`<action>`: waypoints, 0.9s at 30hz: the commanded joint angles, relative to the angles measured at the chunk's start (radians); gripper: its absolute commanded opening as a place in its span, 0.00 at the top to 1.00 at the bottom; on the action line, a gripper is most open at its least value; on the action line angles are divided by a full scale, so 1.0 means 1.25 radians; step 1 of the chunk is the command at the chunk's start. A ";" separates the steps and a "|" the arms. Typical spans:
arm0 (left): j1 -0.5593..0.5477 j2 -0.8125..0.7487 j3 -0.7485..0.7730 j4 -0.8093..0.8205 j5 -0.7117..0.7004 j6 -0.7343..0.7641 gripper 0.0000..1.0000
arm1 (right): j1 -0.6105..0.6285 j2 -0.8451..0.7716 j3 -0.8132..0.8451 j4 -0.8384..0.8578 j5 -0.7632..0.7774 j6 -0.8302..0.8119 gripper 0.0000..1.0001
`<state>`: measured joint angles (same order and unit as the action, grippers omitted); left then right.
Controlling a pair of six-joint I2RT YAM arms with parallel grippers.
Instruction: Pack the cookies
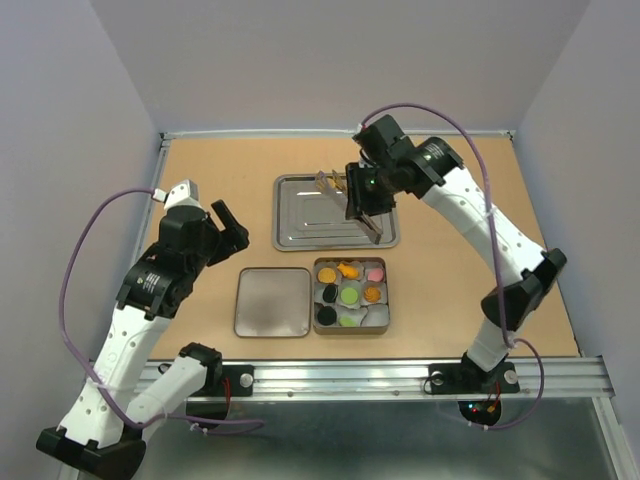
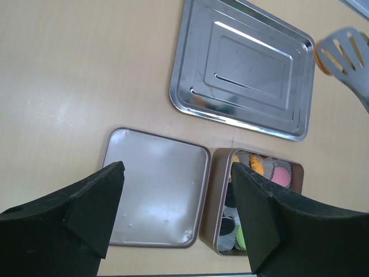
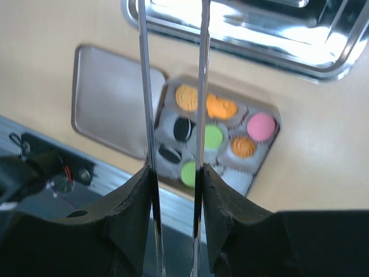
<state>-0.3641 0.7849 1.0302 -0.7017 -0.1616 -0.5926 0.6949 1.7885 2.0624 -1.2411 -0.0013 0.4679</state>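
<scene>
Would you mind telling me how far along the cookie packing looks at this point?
Done: eight cookies sit inside the tin, and the tray looks bare. In hand: the right gripper is shut on a pair of tongs with something orange, likely a cookie, at its tips. Left: one corner paper cup looks empty and the lid lies beside the tin; the left gripper is open, holding nothing.

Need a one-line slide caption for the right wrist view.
Right tool clamps a pair of tongs above the cookies in their box, lid alongside, steel tray beyond.
</scene>
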 commanded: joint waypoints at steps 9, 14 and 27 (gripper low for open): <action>0.003 -0.025 -0.002 0.016 -0.021 -0.029 0.14 | 0.005 -0.413 -0.364 -0.035 -0.119 0.056 0.65; 0.003 -0.008 -0.007 0.025 -0.016 -0.038 0.14 | 0.004 -0.552 -0.501 -0.081 -0.175 0.060 0.65; 0.003 -0.027 -0.020 0.025 -0.011 -0.084 0.14 | 0.005 -0.797 -0.793 -0.116 -0.287 0.108 0.67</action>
<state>-0.3641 0.7757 1.0199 -0.6857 -0.1684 -0.6727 0.6952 0.8303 1.1137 -1.3777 -0.3035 0.5785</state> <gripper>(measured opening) 0.859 0.417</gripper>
